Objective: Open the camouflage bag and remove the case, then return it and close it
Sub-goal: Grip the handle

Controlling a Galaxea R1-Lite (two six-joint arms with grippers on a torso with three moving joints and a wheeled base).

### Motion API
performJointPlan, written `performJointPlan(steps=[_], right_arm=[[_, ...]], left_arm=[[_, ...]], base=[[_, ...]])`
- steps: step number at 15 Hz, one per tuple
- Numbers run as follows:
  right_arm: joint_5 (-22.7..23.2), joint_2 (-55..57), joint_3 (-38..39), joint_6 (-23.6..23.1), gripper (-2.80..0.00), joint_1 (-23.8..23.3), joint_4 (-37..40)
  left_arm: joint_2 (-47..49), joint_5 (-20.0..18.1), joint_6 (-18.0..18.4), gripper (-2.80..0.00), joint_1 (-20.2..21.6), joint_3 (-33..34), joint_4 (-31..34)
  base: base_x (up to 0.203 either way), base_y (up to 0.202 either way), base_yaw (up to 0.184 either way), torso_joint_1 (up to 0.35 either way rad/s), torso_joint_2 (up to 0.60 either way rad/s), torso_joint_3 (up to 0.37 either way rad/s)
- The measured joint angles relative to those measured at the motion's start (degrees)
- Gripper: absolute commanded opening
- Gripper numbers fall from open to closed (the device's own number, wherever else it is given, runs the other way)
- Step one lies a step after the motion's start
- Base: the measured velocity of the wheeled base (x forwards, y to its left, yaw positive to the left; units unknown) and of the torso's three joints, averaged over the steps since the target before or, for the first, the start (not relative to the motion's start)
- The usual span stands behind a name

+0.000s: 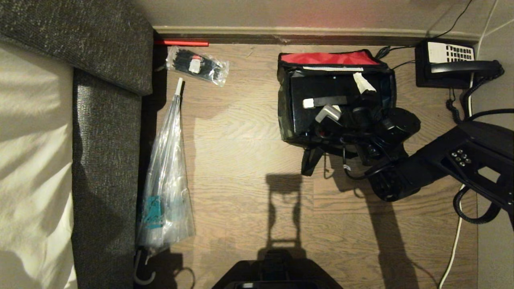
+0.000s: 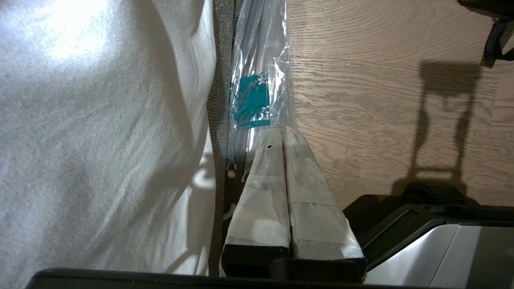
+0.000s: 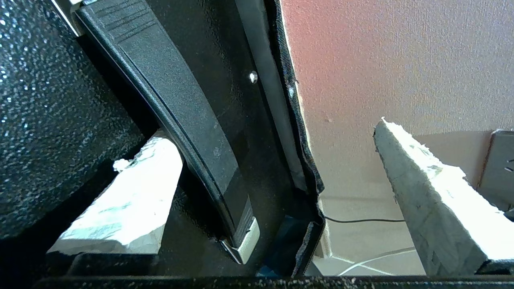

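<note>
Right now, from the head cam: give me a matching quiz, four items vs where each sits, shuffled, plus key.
Items:
1. camouflage bag
2. case
3. desk telephone
4. bagged umbrella

Places or states:
A. lying along the grey sofa edge, at the robot's left
B. inside the open bag, handle bar up
C. on the floor by the wall, right of the bag
D. on the floor, lid flipped back showing red lining

Pairs: 1-D, 2-B, 3-C, 4-A
</note>
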Motion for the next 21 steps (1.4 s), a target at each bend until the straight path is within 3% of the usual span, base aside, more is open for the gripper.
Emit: performJointPlan(steps=[6, 7, 21], right_arm=[[0.4, 0.7, -0.9, -0.5, 0.0, -0.2, 0.0], [0.5, 0.8, -0.8, -0.7, -2.8, -0.2, 0.0], [1.0, 3.0, -0.9, -1.6, -2.8, -0.2, 0.3]], left_arm=[[0.0, 0.0, 0.0, -2.8, 0.0, 0.0, 0.0], [0.0, 0.0, 0.0, -2.8, 0.0, 0.0, 0.0], [0.0, 0.0, 0.0, -2.8, 0.0, 0.0, 0.0]], base=[[0.0, 0.0, 0.0, 0.0, 0.0, 0.0], [0.0, 0.0, 0.0, 0.0, 0.0, 0.0], [0.0, 0.0, 0.0, 0.0, 0.0, 0.0]])
